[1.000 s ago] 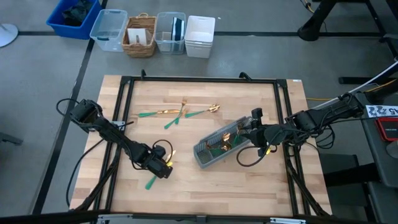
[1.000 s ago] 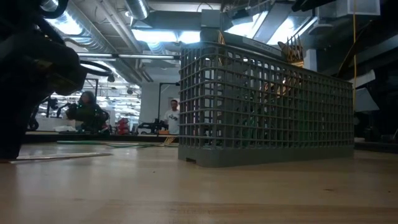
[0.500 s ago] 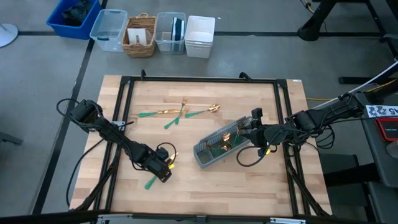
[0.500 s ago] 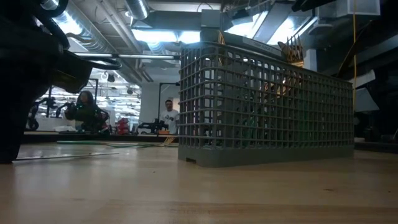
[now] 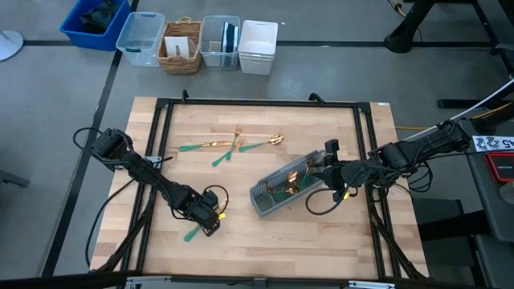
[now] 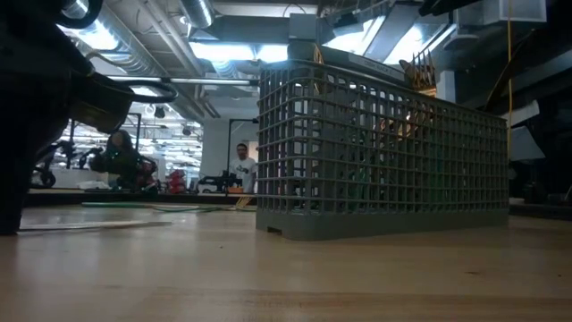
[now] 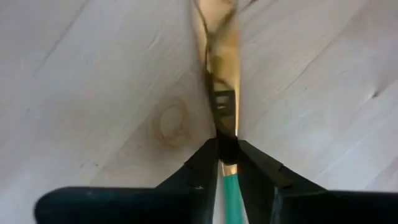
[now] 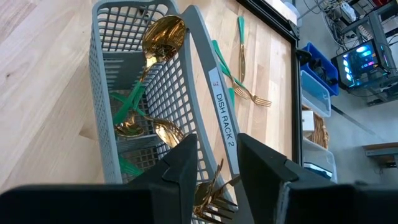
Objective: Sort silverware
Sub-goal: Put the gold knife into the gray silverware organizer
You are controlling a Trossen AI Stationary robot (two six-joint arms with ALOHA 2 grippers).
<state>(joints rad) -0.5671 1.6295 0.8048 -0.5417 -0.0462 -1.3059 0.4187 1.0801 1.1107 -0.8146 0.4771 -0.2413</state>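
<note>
A pale, matt wooden table (image 5: 337,233) with visible grain and a knot is shown. The silverware (image 7: 224,106) is seen with glossy gold metal heads and smooth teal handles. The grey caddy (image 8: 205,93) is made of matt slotted plastic.

Only 1 piece of text could be read. In the right wrist view, a narrow white label (image 8: 222,114) ran lengthwise along the grey handle bar of the cutlery caddy (image 8: 107,93), printed in dark capitals "DISH RACK 2", with a smaller mark at its far end that looked like a 2 but was too small to be sure of. The high view showed a white tag (image 5: 495,143) with dark characters at the right edge, beside the table, but they were too small to read.
</note>
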